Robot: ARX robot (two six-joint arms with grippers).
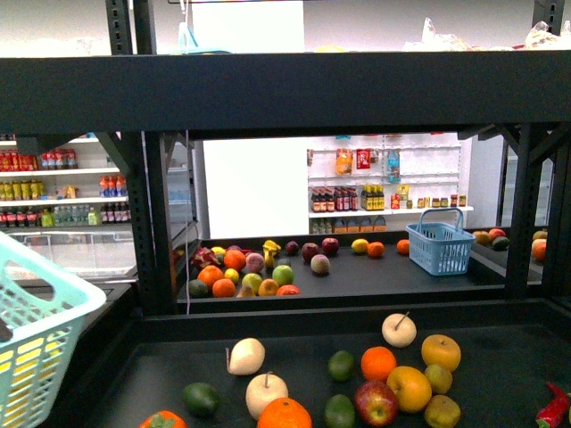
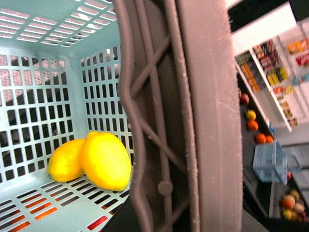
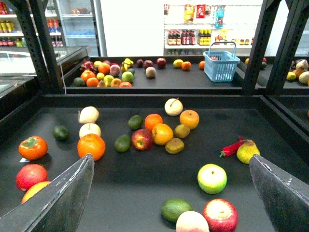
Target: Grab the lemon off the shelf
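Two bright yellow lemons lie side by side in the pale mint basket (image 2: pixel 43 82): the nearer lemon (image 2: pixel 106 162) and the second lemon (image 2: pixel 64 163). My left gripper (image 2: pixel 164 188) is shut on the basket's rim; one finger (image 2: pixel 203 121) fills the middle of the left wrist view. The basket shows at the front view's left edge (image 1: pixel 40 308), beside the shelf's near deck (image 1: pixel 294 348). My right gripper (image 3: pixel 170 159) is open and empty above the near deck (image 3: pixel 125 183), with several fruits below. I cannot pick out a plain-yellow lemon on the near deck.
The near deck holds oranges (image 1: pixel 378 362), orange-yellow fruits (image 1: pixel 409 388), cream apple-like fruits (image 1: pixel 399 330), limes (image 1: pixel 341 365), apples (image 3: pixel 212 178), a pear (image 3: pixel 247 151) and a red chili (image 3: pixel 231 146). A far deck carries more fruit (image 1: pixel 234 272) and a blue basket (image 1: pixel 440 245). Black posts (image 1: pixel 161 223) frame the decks.
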